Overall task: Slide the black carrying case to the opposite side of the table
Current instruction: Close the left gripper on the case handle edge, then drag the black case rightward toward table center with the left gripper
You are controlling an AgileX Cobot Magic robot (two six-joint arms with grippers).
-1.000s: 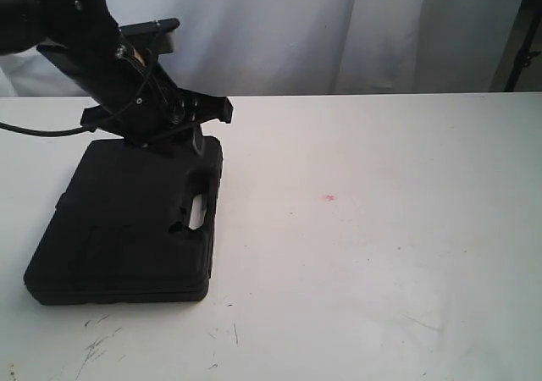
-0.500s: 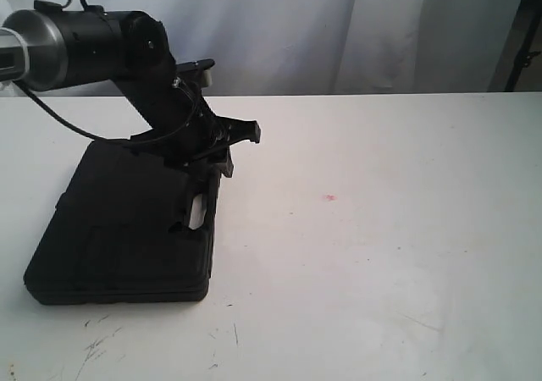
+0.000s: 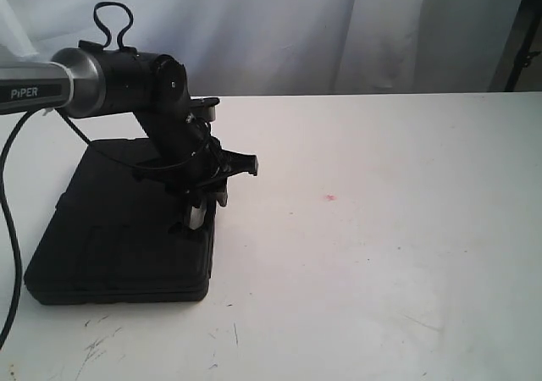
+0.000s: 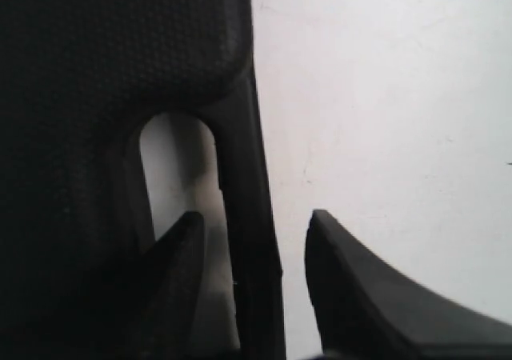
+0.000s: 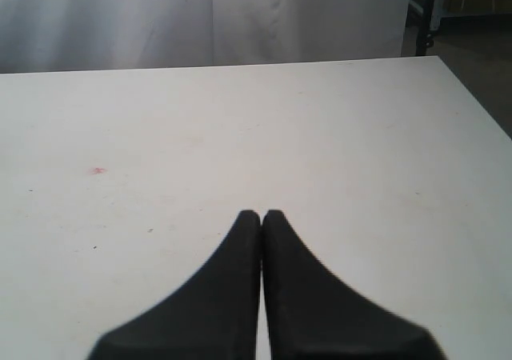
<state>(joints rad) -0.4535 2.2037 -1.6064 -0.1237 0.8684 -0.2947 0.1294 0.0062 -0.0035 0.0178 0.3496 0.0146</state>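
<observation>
The black carrying case [image 3: 118, 229] lies flat on the left part of the white table [image 3: 381, 254], its handle on the side toward the table's middle. My left gripper [image 3: 203, 207] is down at that handle and open. In the left wrist view one finger sits inside the handle slot [image 4: 172, 160] and the other outside on the table, with the handle bar [image 4: 244, 240] between them and a gap on the outer side. My left gripper [image 4: 254, 232] is not closed on the bar. My right gripper [image 5: 262, 216] is shut and empty over bare table, and it does not show in the exterior view.
A tiny pink spot [image 3: 329, 198] marks the table to the right of the case. Dark scuff marks [image 3: 97, 343] lie near the front edge. A white curtain [image 3: 339, 25] hangs behind the table's far edge. A black stand [image 3: 518, 51] is at the far right.
The left arm has swung down and toward the front, bringing its gripper from above the case's far corner onto the handle. The case has not moved.
</observation>
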